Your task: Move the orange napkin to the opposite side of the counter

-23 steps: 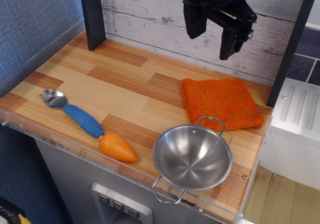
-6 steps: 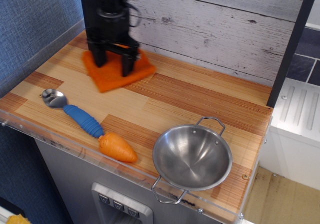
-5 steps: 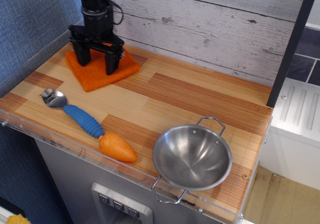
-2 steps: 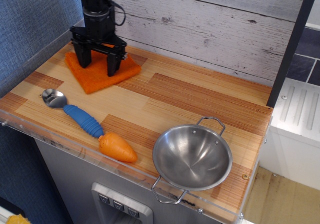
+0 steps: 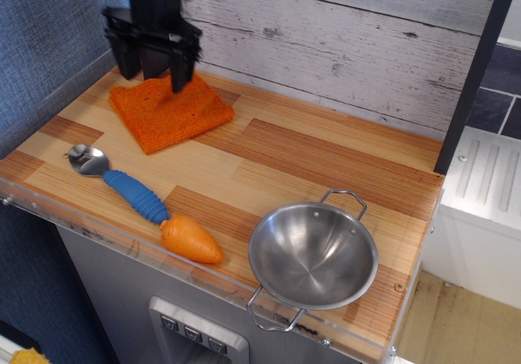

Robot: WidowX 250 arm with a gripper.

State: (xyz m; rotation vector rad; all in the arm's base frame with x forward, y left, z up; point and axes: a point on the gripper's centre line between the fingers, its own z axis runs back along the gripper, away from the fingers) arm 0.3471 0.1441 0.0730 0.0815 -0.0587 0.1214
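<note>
The orange napkin (image 5: 169,111) lies flat at the back left of the wood-plank counter (image 5: 293,164), near the back wall. My black gripper (image 5: 151,68) hangs just above the napkin's far edge, lifted clear of it. Its fingers are spread apart and hold nothing.
A spoon with a blue ribbed handle (image 5: 122,183) and an orange plastic carrot (image 5: 190,241) lie along the front left edge. A steel bowl with two handles (image 5: 313,256) stands at the front right. A dark post (image 5: 472,71) rises at the counter's right end.
The napkin was carried from the right side of the counter to the back left. Since 0.4 s ago the gripper has let go of it and risen.
</note>
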